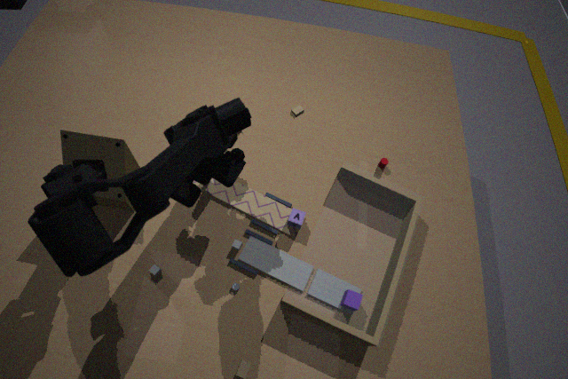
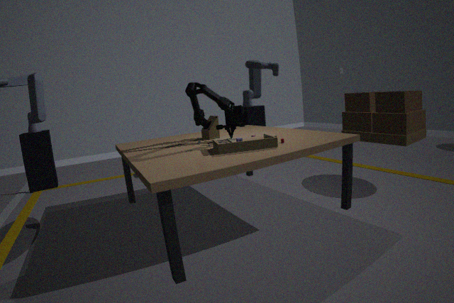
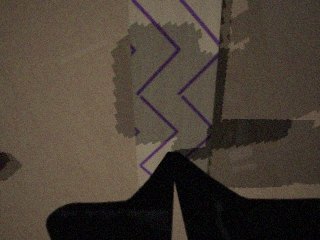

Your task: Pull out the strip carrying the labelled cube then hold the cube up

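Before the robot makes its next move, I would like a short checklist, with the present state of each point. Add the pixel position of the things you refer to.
1. Patterned strip (image 1: 256, 207) (image 3: 155, 70) shows no break: ok where visible; the arm covers part in the top view.
2. Labelled cube (image 1: 296, 217) rests on the patterned strip's end: ok.
3. Labelled cube is outside the box (image 1: 330, 321) (image 2: 245, 145): ok.
4. Grey strip (image 1: 275, 262), the broken one, is untouched by the gripper (image 2: 231, 135) (image 3: 173, 155): ok.
5. Gripper is open for taking the cube: not ok, shut.
6. Fingertips press on the patterned strip: cannot tell.
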You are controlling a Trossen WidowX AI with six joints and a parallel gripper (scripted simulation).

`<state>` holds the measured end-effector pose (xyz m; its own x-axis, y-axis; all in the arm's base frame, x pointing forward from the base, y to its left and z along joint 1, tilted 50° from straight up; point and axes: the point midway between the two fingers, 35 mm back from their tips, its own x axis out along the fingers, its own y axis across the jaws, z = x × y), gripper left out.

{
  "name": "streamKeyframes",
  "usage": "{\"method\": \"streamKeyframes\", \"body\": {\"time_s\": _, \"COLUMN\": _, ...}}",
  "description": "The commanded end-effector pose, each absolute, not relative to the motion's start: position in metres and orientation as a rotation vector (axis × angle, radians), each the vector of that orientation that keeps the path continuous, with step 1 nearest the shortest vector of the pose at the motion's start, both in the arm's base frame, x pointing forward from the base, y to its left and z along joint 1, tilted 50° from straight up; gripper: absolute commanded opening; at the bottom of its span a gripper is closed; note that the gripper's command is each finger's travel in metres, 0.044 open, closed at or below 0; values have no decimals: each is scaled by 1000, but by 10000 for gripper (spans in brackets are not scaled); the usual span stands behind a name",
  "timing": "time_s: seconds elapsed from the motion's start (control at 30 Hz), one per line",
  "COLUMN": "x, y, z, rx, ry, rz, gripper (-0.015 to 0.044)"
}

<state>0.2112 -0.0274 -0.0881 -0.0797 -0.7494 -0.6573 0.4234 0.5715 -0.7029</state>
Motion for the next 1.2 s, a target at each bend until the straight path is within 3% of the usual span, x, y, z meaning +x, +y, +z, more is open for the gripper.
{"method": "streamKeyframes", "body": {"time_s": 0.0, "x": 198, "y": -29, "z": -92, "rx": -318, "ry": 1353, "rz": -1009, "gripper": 0}}
{"method": "streamKeyframes", "body": {"time_s": 0.53, "x": 212, "y": 5, "z": -63, "rx": -316, "ry": 1353, "rz": -1008, "gripper": 0}}
{"method": "streamKeyframes", "body": {"time_s": 1.07, "x": 267, "y": -13, "z": -47, "rx": -393, "ry": 1405, "rz": -942, "gripper": 420}}
{"method": "streamKeyframes", "body": {"time_s": 1.17, "x": 277, "y": -15, "z": -44, "rx": -393, "ry": 1404, "rz": -942, "gripper": 440}}
